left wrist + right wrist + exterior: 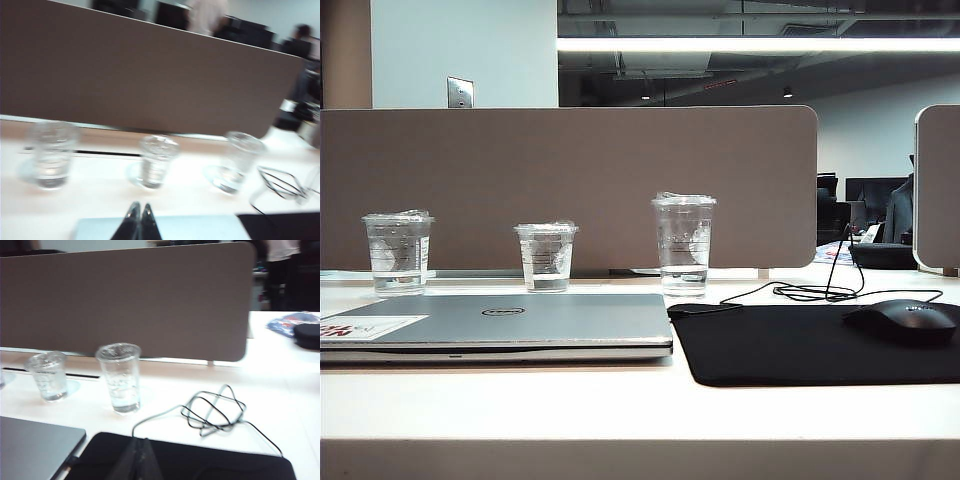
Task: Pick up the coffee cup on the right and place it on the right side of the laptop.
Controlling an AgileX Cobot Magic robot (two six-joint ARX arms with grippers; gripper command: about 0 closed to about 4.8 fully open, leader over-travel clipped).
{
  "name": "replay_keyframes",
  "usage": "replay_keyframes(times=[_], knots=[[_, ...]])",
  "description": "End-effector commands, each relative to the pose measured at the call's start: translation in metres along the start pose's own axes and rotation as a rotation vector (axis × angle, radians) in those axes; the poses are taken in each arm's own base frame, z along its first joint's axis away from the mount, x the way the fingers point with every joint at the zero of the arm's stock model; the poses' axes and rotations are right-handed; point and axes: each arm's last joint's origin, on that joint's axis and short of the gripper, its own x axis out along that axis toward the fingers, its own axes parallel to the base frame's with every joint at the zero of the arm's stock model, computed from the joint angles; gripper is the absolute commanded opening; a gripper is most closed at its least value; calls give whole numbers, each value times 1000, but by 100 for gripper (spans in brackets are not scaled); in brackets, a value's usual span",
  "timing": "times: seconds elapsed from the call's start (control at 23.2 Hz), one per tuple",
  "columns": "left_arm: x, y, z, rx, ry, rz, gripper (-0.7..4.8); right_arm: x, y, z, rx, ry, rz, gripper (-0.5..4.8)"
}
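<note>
The tall, tapered clear plastic coffee cup (684, 245) with a crinkled film top is standing upright on the pale counter (620, 410), behind the right rear corner of the slim silver-grey closed laptop (500, 325). Two shorter clear plastic cups (546, 256) are sitting further left. A black mouse pad (800, 345) carrying a black mouse (904, 321) is lying right of the laptop. The left hand (139, 220) is hovering closed over the laptop; the right hand (141, 460) is hovering closed over the pad. Nothing is being gripped. The approach is seemingly just beginning: next, the right hand needs opening and reaching forward to the cup.
</note>
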Motion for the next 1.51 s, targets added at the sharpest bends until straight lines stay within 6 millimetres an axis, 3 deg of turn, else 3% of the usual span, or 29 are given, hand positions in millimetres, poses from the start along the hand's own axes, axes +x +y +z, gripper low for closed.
replay_keyframes(times=[0.04, 0.26, 0.56, 0.82, 0.95, 0.99, 1.04, 1.08, 1.12, 1.17, 1.51], knots=[[16, -9, 12, -4, 51, -124, -6, 15, 1, 8, 0, -23, 36, -5], [43, -31, 22, 45, 205, -253, -6, 50, 3, 7, 9, 24, 80, -5], [60, -54, 35, 111, 415, -336, -6, 89, 3, -2, 10, 26, 145, -5], [63, -58, 43, 106, 448, -377, -6, 113, 4, -15, 8, 9, 186, -5], [63, -58, 44, 105, 446, -382, -6, 138, 6, -29, 15, 47, 226, -3], [63, -58, 44, 104, 446, -384, -6, 144, 6, -32, 16, 52, 238, 32], [63, -58, 44, 104, 445, -385, -6, 150, 7, -34, 17, 57, 255, 106], [63, -58, 44, 104, 445, -385, -6, 155, 8, -37, 18, 58, 260, 225], [63, -58, 44, 104, 445, -385, -6, 162, 10, -40, 18, 59, 265, 418], [63, -58, 44, 104, 445, -385, -6, 168, 10, -42, 19, 63, 266, 479], [63, -59, 44, 97, 447, -403, -5, 211, 9, -61, 27, 107, 270, 479]])
